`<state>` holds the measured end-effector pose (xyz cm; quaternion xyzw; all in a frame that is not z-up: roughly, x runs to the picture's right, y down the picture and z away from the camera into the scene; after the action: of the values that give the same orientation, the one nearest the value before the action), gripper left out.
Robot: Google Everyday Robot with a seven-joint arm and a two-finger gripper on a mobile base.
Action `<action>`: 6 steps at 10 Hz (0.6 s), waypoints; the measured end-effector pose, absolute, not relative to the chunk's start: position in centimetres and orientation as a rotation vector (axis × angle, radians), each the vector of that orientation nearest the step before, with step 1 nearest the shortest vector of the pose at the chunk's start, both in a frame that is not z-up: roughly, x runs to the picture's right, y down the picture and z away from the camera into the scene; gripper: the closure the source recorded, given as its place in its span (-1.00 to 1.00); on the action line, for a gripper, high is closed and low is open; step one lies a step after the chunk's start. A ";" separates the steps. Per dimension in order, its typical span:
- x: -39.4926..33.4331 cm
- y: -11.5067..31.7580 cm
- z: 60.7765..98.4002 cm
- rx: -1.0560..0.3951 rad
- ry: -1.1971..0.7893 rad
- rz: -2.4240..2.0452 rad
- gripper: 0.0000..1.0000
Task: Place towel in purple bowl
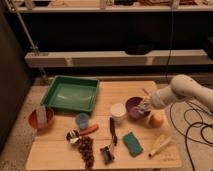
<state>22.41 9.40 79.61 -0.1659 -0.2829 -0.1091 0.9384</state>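
The purple bowl (133,106) stands on the wooden table (60,155), right of centre, next to a white cup (118,112). My gripper (145,106) comes in from the right on a white arm (182,91) and hangs over the bowl's right rim. A pale greyish patch (143,109) shows at the gripper's tip, inside the bowl's right side; it may be the towel, but I cannot tell it apart from the gripper.
A green tray (71,94) sits at the back left. An orange-brown bowl (41,119) is at the left edge. A blue cup (82,120), red-handled spoon (85,132), grapes (86,150), black tools (110,142), teal sponge (132,143), an orange (156,120) and a yellowish object (160,145) lie in front.
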 end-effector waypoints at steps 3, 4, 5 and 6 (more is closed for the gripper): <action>23.0 9.9 80.5 -0.351 -0.620 -0.163 0.99; 23.1 10.3 80.7 -0.365 -0.643 -0.153 0.89; 23.0 10.6 80.9 -0.382 -0.658 -0.152 0.74; 22.3 10.8 81.2 -0.408 -0.679 -0.161 0.52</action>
<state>22.28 10.84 81.17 -0.1984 -0.3302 -0.0781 0.9195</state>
